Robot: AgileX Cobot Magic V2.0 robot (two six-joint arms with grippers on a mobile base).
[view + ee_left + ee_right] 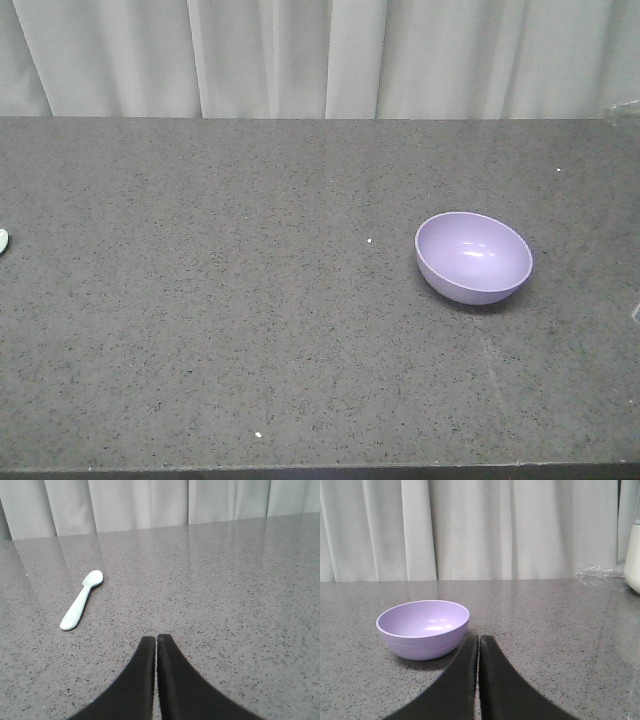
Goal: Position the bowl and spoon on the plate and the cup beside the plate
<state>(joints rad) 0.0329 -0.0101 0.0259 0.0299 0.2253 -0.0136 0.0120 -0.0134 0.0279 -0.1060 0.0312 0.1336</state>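
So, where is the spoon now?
In the left wrist view the spoon lies flat on the grey counter, ahead and left of the left gripper, far from the bowl.

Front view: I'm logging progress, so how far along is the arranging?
Nothing looks done. The lavender round plastic bowl sits alone on the grey speckled counter; the mint-green plastic spoon lies elsewhere on it. Left gripper and right gripper are shut, empty. No plate or cup shows; everything remains.
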